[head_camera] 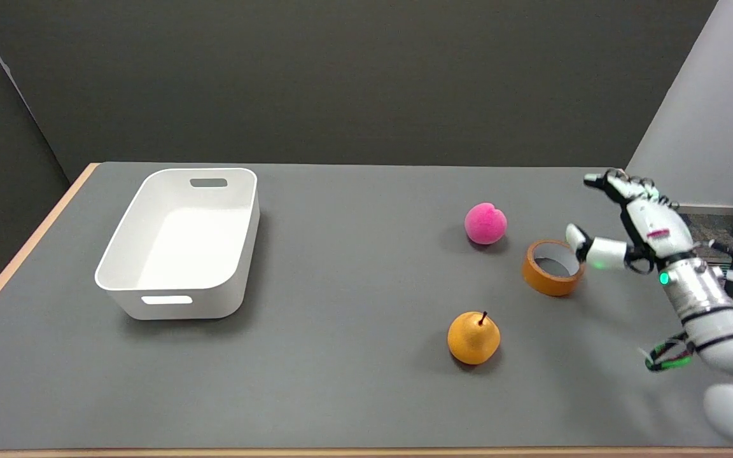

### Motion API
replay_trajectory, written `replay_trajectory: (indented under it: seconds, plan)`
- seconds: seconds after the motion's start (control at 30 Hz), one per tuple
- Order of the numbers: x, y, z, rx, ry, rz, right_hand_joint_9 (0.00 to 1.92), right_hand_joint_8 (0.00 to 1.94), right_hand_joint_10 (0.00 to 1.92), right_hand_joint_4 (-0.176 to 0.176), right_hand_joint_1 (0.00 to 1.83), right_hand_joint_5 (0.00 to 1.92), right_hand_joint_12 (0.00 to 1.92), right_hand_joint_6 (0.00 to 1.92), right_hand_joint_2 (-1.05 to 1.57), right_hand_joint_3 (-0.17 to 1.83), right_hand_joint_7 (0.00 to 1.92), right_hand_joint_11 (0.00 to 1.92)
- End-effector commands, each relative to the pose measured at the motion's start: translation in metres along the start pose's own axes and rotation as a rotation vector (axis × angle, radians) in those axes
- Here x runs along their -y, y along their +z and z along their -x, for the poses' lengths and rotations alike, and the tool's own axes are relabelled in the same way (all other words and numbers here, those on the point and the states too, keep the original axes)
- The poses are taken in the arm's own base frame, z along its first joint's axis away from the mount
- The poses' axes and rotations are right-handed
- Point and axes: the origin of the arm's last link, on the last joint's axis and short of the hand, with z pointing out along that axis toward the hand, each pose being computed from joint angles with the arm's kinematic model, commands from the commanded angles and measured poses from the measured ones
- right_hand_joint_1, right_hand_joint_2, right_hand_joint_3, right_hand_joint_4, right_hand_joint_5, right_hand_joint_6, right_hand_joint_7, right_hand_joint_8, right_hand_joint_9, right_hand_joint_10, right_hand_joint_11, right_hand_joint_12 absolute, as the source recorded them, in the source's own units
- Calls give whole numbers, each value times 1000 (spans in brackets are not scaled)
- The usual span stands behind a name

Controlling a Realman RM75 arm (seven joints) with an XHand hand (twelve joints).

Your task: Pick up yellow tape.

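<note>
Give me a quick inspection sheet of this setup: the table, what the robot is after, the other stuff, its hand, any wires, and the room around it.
Surface: grey table with a light wooden edge.
Job's things: yellow tape lies flat on the table, not lifted.
Clutter: pink ball behind the tape; yellow pear in front of it; white bin at left, nothing seen inside.
Hand: right hand is beside the tape's right edge, fingers spread, holding nothing; whether it touches the tape is unclear.
Cables: green and black wires loop at the forearm.
Surroundings: dark wall behind, lighter panel at right.
</note>
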Motion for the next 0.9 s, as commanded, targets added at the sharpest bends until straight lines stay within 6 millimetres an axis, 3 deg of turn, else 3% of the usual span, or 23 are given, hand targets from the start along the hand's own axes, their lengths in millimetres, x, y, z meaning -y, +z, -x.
replay_trajectory:
  seconds: [0.03,0.23,0.37,0.5,0.67,0.9]
  plan:
    - [-18,-78,36,150,-271,133,120,374,662,27,560,166,951,451,599,978,232,-1]
    - [-16,-60,28,118,-275,119,115,279,633,19,572,164,915,350,631,889,243,-1]
    - [-9,-40,17,83,-287,75,113,276,630,20,574,163,912,349,630,889,241,-1]
    - [-4,-33,18,83,-287,52,99,360,651,22,556,143,935,432,591,972,207,-1]
    - [3,-38,21,91,-270,36,95,361,650,23,555,158,937,446,592,975,209,-1]
    - [15,-72,18,98,-230,26,93,362,649,24,552,176,943,464,590,975,211,-1]
